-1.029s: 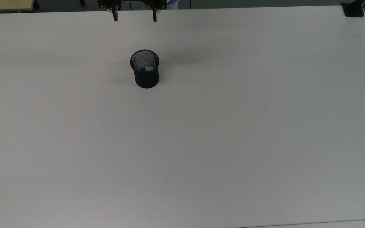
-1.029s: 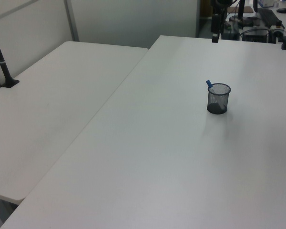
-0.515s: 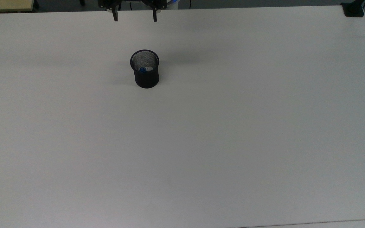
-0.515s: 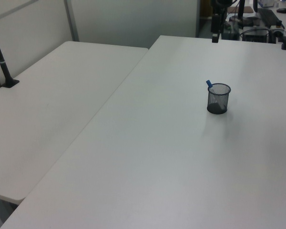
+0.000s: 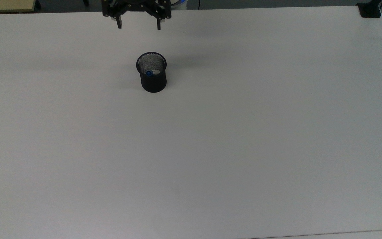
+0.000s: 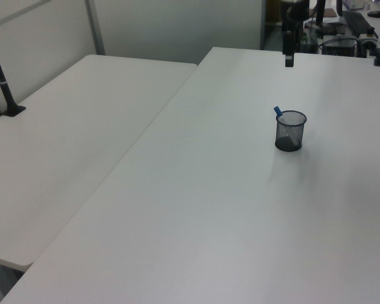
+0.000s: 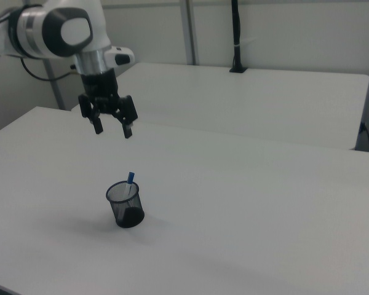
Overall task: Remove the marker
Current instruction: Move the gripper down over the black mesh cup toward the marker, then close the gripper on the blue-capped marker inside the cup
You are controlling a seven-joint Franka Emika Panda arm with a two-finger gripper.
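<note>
- The gripper point(image 7: 113, 129) is seen in the right view hanging in the air above the white table point(image 7: 246, 196), with its two black fingers point(image 7: 127, 131) pointed down at the tabletop.
- The fingers are spread wide apart, and nothing is held between them or touched by them.
- In the top view the gripper point(image 5: 138, 26) is found near the table's point(image 5: 211, 149) far edge, at the picture's top, with a broad gap between the two fingertips.
- In the left view the gripper point(image 6: 289, 61) is seen edge-on as a single dark finger hanging above the table point(image 6: 209, 209).
- The marker point(image 7: 130, 182) is stood inside a black mesh cup point(image 7: 125, 205), leaned against the rim, with its blue cap raised above that rim.
- In the top view the marker's point(image 5: 151, 72) blue end is seen within the mouth of the cup point(image 5: 153, 73), and the cup is placed nearer the camera than the gripper, well apart from it.
- In the left view the marker point(image 6: 277, 111) is tilted toward the left view's left over the edge of the cup point(image 6: 290, 131).
- The cup is stood upright on the table, below the gripper and clear of it.
</note>
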